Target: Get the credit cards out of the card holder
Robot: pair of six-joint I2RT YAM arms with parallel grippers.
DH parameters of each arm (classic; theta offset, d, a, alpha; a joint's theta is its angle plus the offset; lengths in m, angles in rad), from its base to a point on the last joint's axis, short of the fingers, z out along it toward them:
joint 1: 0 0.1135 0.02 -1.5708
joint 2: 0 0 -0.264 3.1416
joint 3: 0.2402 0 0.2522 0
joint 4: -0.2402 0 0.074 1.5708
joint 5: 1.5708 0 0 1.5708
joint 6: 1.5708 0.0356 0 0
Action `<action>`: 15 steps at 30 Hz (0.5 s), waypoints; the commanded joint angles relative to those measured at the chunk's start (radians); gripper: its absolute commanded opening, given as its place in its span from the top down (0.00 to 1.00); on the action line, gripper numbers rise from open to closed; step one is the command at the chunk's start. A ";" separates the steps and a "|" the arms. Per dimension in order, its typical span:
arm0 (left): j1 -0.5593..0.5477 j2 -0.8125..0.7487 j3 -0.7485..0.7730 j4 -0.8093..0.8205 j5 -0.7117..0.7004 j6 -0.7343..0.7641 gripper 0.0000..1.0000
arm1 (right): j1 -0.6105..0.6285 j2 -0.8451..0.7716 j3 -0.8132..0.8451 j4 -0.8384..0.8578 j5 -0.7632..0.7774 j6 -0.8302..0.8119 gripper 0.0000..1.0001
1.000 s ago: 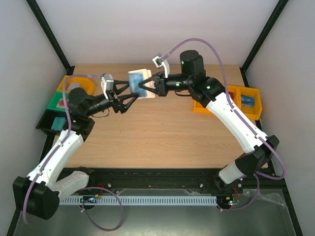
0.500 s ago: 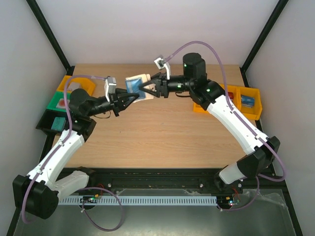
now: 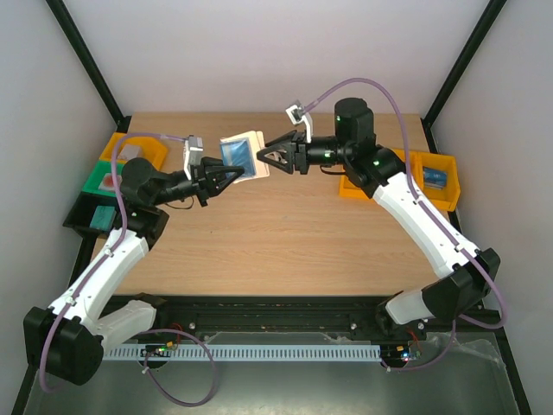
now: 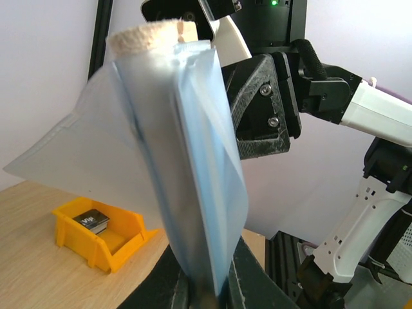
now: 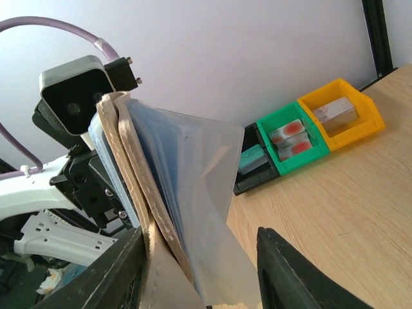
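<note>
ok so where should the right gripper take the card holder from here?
Probably the free beige edge of the card holder, coming in from the right arm's side. It stands edge-on, clamped at its lower end by the left gripper, and its leaves fan apart toward the right gripper, whose jaws stand open.

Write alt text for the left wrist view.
The left tool pinches the bottom of an upright card holder, its blue inside and clear sleeves fanned open. Behind it looms the right arm; a yellow bin sits on the wooden table.
</note>
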 commanded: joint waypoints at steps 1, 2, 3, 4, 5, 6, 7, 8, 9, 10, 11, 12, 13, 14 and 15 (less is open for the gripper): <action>0.005 -0.010 0.005 0.077 0.026 -0.001 0.98 | 0.027 0.003 -0.004 -0.063 0.013 -0.065 0.56; 0.004 -0.009 0.005 0.075 0.027 -0.001 0.98 | 0.032 0.006 -0.003 -0.082 0.018 -0.075 0.56; 0.004 -0.009 0.006 0.074 0.027 0.000 0.98 | 0.034 0.006 -0.006 -0.086 0.017 -0.079 0.56; 0.005 -0.007 0.007 0.073 0.027 0.000 0.98 | 0.036 0.005 -0.009 -0.086 0.014 -0.079 0.56; 0.005 -0.008 0.007 0.073 0.027 0.000 0.98 | 0.039 0.004 -0.013 -0.086 0.013 -0.082 0.56; 0.005 -0.007 0.007 0.072 0.027 0.000 0.98 | 0.041 0.005 -0.014 -0.091 0.013 -0.086 0.56; 0.005 -0.006 0.008 0.073 0.028 0.000 0.98 | 0.043 0.006 -0.014 -0.102 0.015 -0.095 0.55; 0.005 -0.006 0.008 0.075 0.029 0.000 0.98 | 0.045 0.009 -0.013 -0.117 0.021 -0.104 0.55; 0.004 -0.004 0.008 0.076 0.030 -0.001 0.98 | 0.047 0.012 -0.009 -0.133 0.031 -0.115 0.56; 0.004 -0.004 0.008 0.077 0.029 -0.001 0.98 | 0.048 0.014 -0.008 -0.140 0.040 -0.122 0.59; 0.005 -0.004 0.008 0.077 0.031 -0.001 0.98 | 0.048 0.013 -0.010 -0.143 0.045 -0.127 0.63; 0.005 -0.005 0.008 0.077 0.033 -0.001 0.98 | 0.048 0.010 -0.012 -0.143 0.052 -0.131 0.65; 0.005 -0.004 0.008 0.078 0.035 -0.001 0.98 | 0.048 0.008 -0.013 -0.142 0.061 -0.135 0.66; 0.004 -0.004 0.008 0.078 0.036 -0.001 0.98 | 0.048 0.007 -0.012 -0.142 0.070 -0.139 0.66; 0.004 -0.004 0.008 0.081 0.038 -0.001 0.98 | 0.048 0.008 -0.013 -0.144 0.081 -0.140 0.67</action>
